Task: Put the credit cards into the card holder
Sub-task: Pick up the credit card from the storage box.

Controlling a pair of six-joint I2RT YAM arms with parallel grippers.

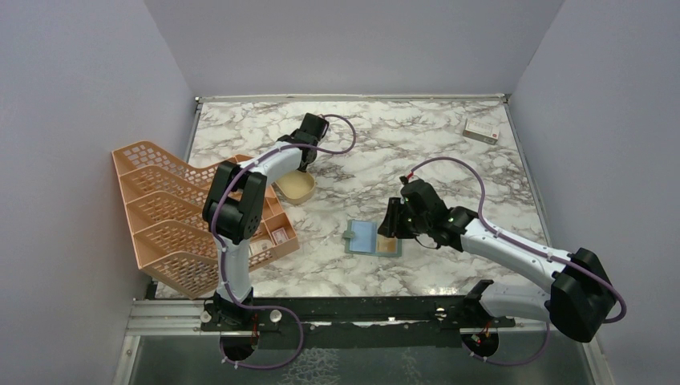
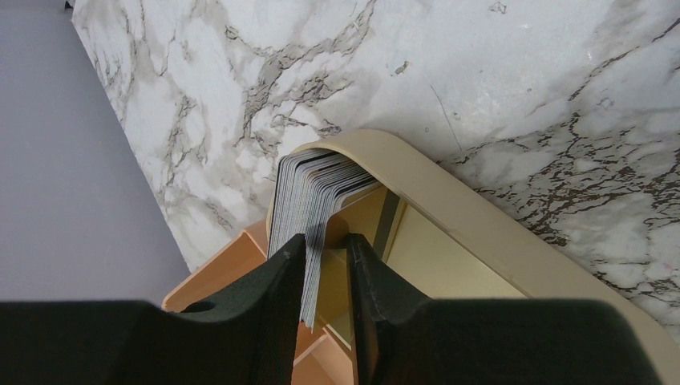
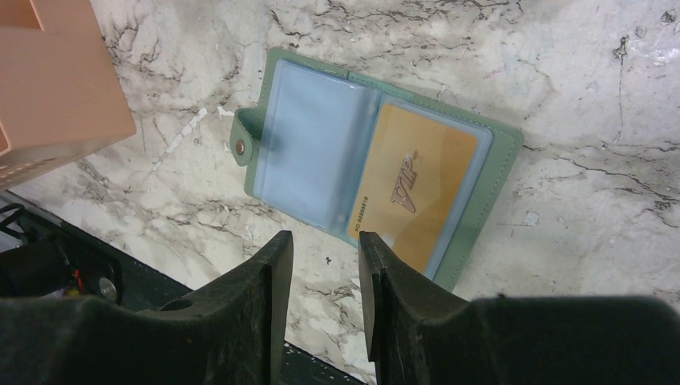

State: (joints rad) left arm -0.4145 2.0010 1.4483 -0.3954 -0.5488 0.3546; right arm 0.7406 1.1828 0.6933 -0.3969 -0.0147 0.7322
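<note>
right wrist view shows the card holder (image 3: 305,152) lying open and flat on the marble table (image 1: 449,160), pale blue sleeves facing up and the grey-green edge showing all round. one tan-orange credit card (image 3: 413,188) marked "vip" sits inside the right-hand sleeve. the left-hand sleeve looks to hold nothing. the snap tab (image 3: 243,144) sticks out from the holder's left edge. from overhead the holder lies a little right of the table's middle, towards the near side.

the right gripper (image 3: 325,245) hangs well above the far part of the holder's right half, its fingers a modest gap apart with nothing between them. one fingertip overlaps the holder's near edge in the right wrist view, though it doesn't touch.

further left and farther back, the left gripper (image 2: 325,253) reaches down into a gold tin (image 2: 449,208). a stack of cards (image 2: 309,192) stands on edge against the tin's wall. the near end of that stack sits between the fingers, which are close together but not pinched, with a sliver of space on one side.

an orange rack (image 1: 160,200) stands along the table's left side. a white box (image 1: 481,131) lies in the far right corner.
</note>
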